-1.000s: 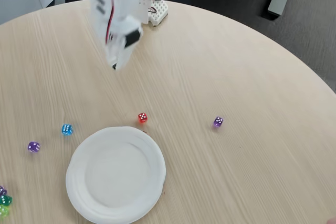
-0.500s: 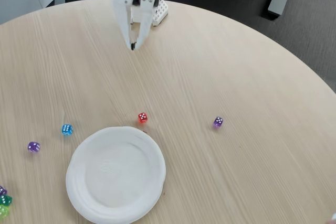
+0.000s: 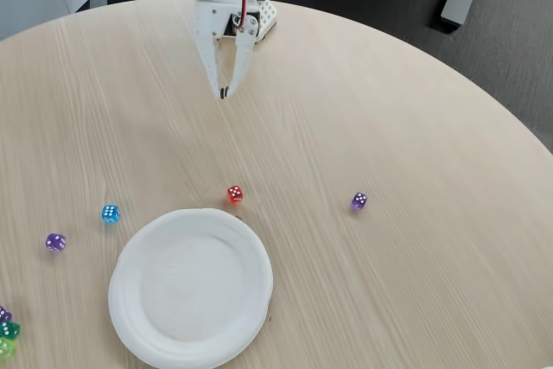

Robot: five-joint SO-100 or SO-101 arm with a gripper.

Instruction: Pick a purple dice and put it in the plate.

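Claw (image 3: 223, 92): white, pointing down at the top of the fixed view, fingers drawn together to a narrow point, clenched on nothing, tips over bare wood
Claw contact: whether the tips touch the bench (image 3: 415, 239) cannot be told from this angle
Purple dice (image 3: 359, 201): resting on the bench right of centre, well apart from the claw and off to the right of the plate, white pips on the faces that show
Dice orientation: a cube, so no long axis; seen corner-on, with an edge turned toward the camera
Second purple dice (image 3: 55, 242): on the bench at the left, to the left of the plate
Plate (image 3: 138, 334): round, white, ridged rim, lying flat at the lower left of the bench; nothing inside it
Red die (image 3: 234, 194): just beyond the plate's upper rim, on the bench, close to the rim but apart from it
Blue die (image 3: 110, 213): on the bench up and left of the plate, between the red die and the second purple dice
Edge cluster (image 3: 7, 330): a few small coloured dice, green and purple, partly cut off at the lower left corner
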